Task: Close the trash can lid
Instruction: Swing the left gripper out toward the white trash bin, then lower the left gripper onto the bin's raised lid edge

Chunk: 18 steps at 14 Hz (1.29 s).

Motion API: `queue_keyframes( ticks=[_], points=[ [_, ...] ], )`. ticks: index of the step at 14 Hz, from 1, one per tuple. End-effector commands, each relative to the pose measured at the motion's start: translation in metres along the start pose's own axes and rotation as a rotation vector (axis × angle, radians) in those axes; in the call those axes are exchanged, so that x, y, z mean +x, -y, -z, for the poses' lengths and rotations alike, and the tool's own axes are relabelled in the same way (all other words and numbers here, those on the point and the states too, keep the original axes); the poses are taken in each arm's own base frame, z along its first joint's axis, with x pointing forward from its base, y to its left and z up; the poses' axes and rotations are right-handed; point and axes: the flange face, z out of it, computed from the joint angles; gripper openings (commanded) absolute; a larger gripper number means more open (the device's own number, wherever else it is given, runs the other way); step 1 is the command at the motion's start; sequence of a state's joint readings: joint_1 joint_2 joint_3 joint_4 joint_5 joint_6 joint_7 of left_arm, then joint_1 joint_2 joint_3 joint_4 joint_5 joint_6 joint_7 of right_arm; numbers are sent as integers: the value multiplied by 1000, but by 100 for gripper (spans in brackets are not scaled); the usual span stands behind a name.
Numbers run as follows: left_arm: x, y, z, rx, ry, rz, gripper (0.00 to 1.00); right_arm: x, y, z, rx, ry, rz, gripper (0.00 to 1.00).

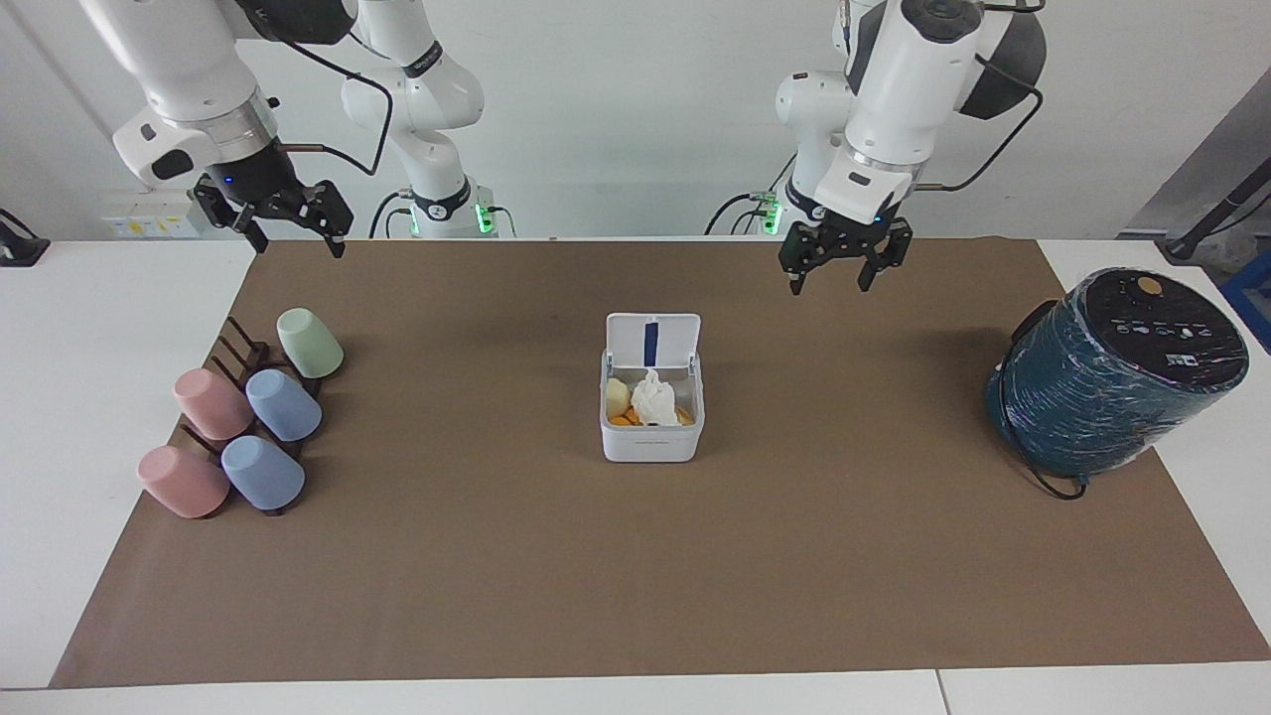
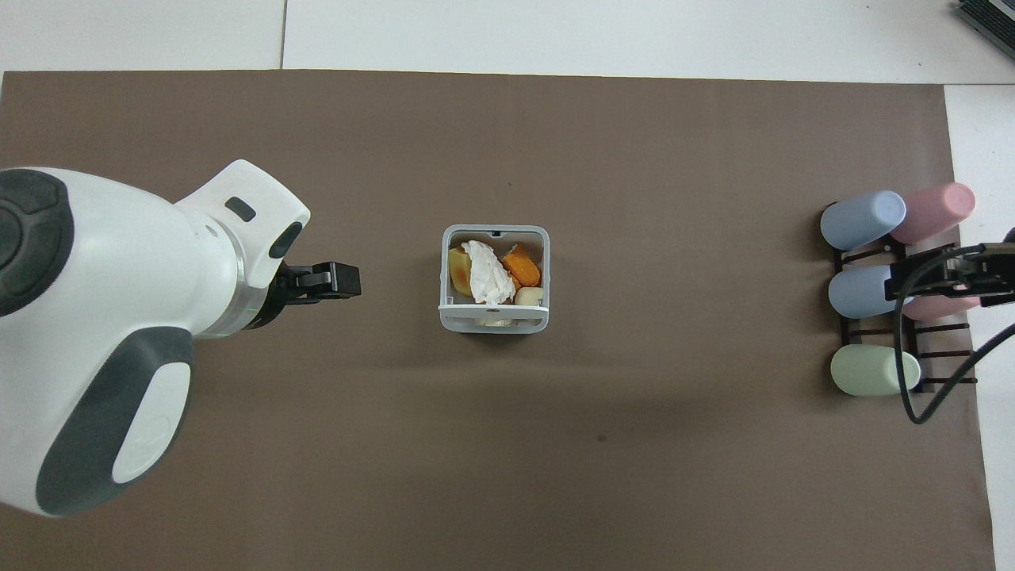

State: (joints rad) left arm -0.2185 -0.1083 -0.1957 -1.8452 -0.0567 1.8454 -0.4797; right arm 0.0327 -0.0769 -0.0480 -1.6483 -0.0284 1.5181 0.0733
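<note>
So far nothing of the closing is done. The can (image 1: 651,422) sits at the middle of the brown mat (image 1: 635,576), and its lid (image 1: 652,343) stands upright on the hinge at the edge nearer the robots, blue strip facing away from them. Inside, a crumpled tissue (image 2: 485,272) and orange and yellowish scraps are seen; nothing appears to rise above the rim, so the lid is judged free to drop.

The left gripper (image 1: 843,266) hangs in the air over bare mat, toward the left arm's end from the can and well apart from the lid. Its fingers are seen spread apart, with nothing between them. The right gripper (image 1: 286,226) is held high over the mat's edge near the cup rack (image 1: 243,397), also spread and empty; that arm is judged to be waiting.

What is left is the whole of the contact work: the lid has to be reached from the robots' side, tipped past upright and pressed flat onto the rim. The wrapped cylinder (image 1: 1117,372) lies clear of that path.
</note>
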Motion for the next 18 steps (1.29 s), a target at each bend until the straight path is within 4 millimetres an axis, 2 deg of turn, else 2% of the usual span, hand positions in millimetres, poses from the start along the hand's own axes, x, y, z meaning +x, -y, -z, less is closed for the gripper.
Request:
queue_keyframes(
  ticks=[1,3,6,10,11,13,15,18],
  points=[
    [-17,-14,3,-50,-19,99,88,-4,-2,3,-3,8,25,100],
    [-26,-32,-1,-67,-29,160,75,-4,-2,3,-3,8,25,100],
    [-38,-53,-2,-85,-33,214,39,-4,-2,3,-3,8,25,100],
    [-65,-84,-9,-92,-12,252,4,-4,-2,3,-3,8,25,100],
    [-70,-89,-11,-104,-4,275,0,-4,-2,3,-3,8,25,100],
    [-83,-104,-17,-120,-2,294,0,-4,-3,3,-3,8,24,100],
    [-95,-119,-31,-151,-17,333,0,-4,-3,3,-3,8,24,100],
    [-97,-127,-39,-188,-36,382,0,-4,-2,3,-3,8,25,100]
  ],
)
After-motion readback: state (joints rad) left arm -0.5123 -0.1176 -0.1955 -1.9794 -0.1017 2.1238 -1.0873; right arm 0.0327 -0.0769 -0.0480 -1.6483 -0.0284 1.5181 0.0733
